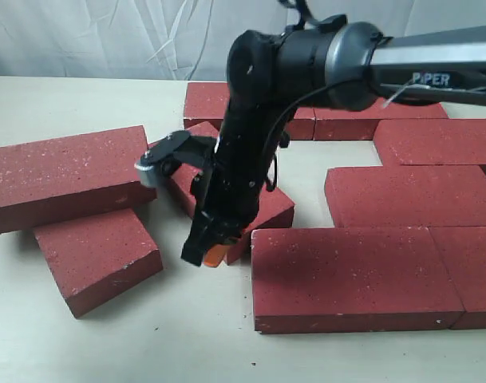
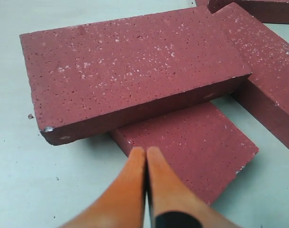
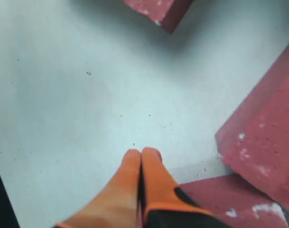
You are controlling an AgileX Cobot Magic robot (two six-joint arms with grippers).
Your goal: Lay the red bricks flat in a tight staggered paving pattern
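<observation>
Spanning the exterior view from its right edge to the middle, the right arm [image 1: 434,60] bends down over the table [image 1: 187,335]. The right gripper [image 1: 208,255] points at the bare surface just beside the near-left corner of the front brick [image 1: 350,275]. Its orange fingers [image 3: 156,178] are pressed together with nothing between them. The right wrist view shows the tips over bare table top, with brick edges close by on two sides. The red bricks [image 1: 410,191] all lie on the table: a row runs along the back, others lie flat on the right with edges meeting, and the front brick abuts another at the right edge of the exterior view. One angled brick [image 1: 262,211] sits skewed behind the gripper, partly hidden by the arm. On the left, the upper brick [image 1: 63,175] rests tilted, one long side lying on top of the lower brick [image 1: 99,267] and overlapping it. The left gripper [image 2: 145,156] shows only in the left wrist view — its orange fingers [image 2: 127,190] are likewise closed against each other and empty. They are aimed at the top face of the lower brick, just short of where the upper brick overhangs; the tips are well above that face, not touching it.
</observation>
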